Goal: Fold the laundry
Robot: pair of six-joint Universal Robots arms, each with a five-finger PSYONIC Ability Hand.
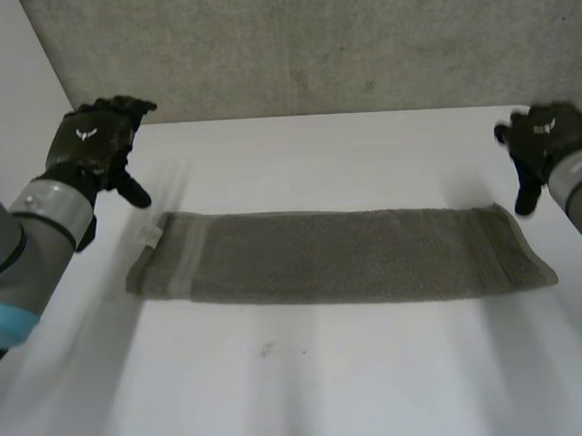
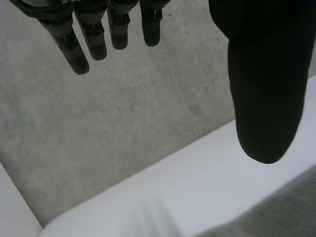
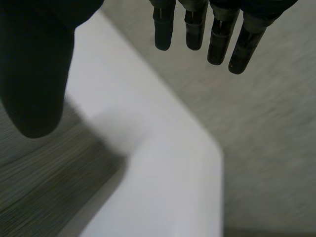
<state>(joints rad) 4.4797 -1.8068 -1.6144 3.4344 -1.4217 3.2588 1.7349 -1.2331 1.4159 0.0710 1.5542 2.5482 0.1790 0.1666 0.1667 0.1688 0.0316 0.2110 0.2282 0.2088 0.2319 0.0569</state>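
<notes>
Grey terry towel (image 1: 341, 254), long folded strip, flat on white counter (image 1: 308, 381). Near its L end the left hand (image 1: 99, 144), near R end the right hand (image 1: 544, 139); both w/ fingers straight, nothing held.

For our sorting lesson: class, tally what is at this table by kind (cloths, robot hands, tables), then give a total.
towel: 1
hands: 2, the left hand and the right hand, both open and off the towel
table: 1
Total: 4
</notes>
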